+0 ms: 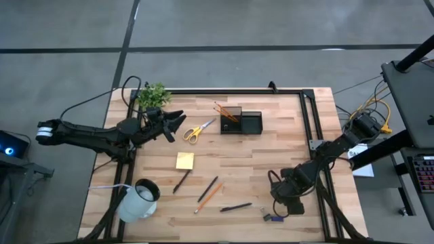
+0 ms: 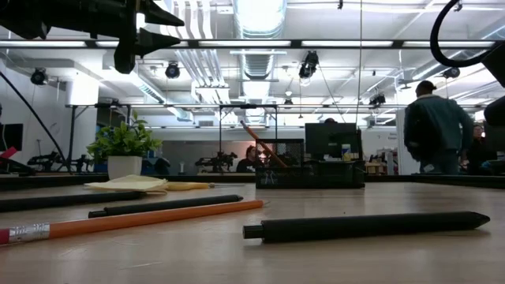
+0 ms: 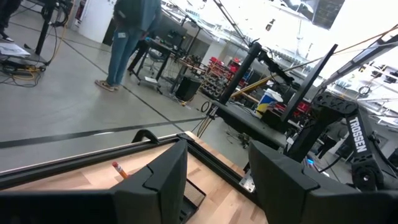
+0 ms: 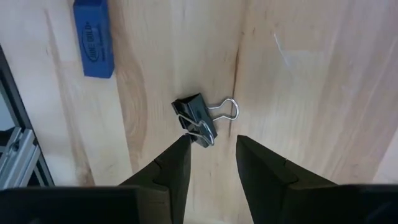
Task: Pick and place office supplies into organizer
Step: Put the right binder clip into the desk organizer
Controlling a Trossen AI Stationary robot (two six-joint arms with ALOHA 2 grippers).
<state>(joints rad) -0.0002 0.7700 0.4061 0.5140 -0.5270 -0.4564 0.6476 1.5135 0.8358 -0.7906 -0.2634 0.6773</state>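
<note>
- The organizer (image 1: 241,121) is a small black box with open-topped compartments, standing near the far edge of the wooden table (image 1: 271,156). Two orange pencils (image 1: 224,112) lean out of its left compartment.
- Yellow-handled scissors (image 1: 197,130) lie flat just left of the organizer, blades pointing toward it.
- A square yellow sticky-note pad (image 1: 184,160) lies near the middle of the table.
- A dark pen (image 1: 181,181) lies below the pad. To its right, another dark pen (image 1: 207,189) and an orange pencil (image 1: 209,197) lie side by side, both slanted.
- A third dark pen (image 1: 235,207) lies further right, close to the near edge.
- A black binder clip (image 4: 196,119) with silver wire handles lies on the wood near the right front corner. A blue eraser (image 4: 93,38) lies a little apart from it.
- The right gripper (image 4: 211,149) hangs directly over the binder clip, fingers spread and empty, with one fingertip right at the clip's edge.
- The left gripper (image 1: 178,123) is raised near the scissors, by the small green plant (image 1: 153,94). Its fingers are parted with nothing between them.
- A white mug (image 1: 139,199) lies on its side at the front left corner.
- A person (image 2: 434,126) stands in the room beyond the table.
</note>
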